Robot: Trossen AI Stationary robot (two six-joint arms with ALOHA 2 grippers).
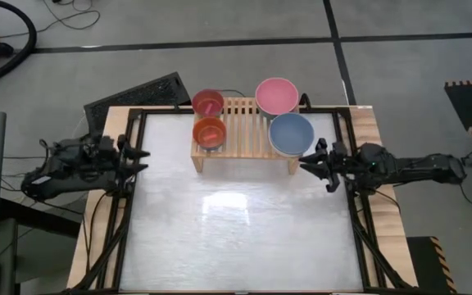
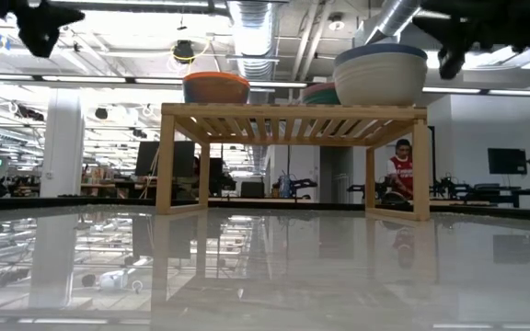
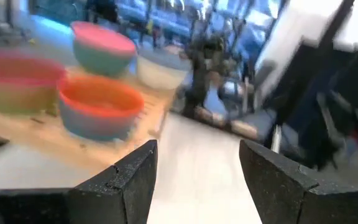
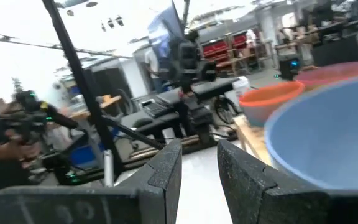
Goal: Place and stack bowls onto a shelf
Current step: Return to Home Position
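Observation:
The light-wood shelf (image 1: 244,135) stands on its side legs at the table's far middle. On its slats sit four stacks of bowls: magenta (image 1: 208,102) over green (image 3: 11,93), orange (image 1: 210,131) over cyan (image 3: 95,121), pink (image 1: 277,95) over teal (image 3: 104,59), and slate blue (image 1: 292,133) over cream (image 2: 380,78). My left gripper (image 1: 142,160) is open at the table's left edge, apart from the shelf. My right gripper (image 1: 310,164) is open close to the shelf's right near leg, beside the slate blue bowl (image 4: 328,130), with nothing between its fingers.
A black frame (image 1: 129,197) runs around the white tabletop (image 1: 236,229). The near half of the table lies bare in front of the shelf. A dark grille (image 1: 138,94) lies behind the far left corner. A person (image 2: 401,175) sits in the room beyond.

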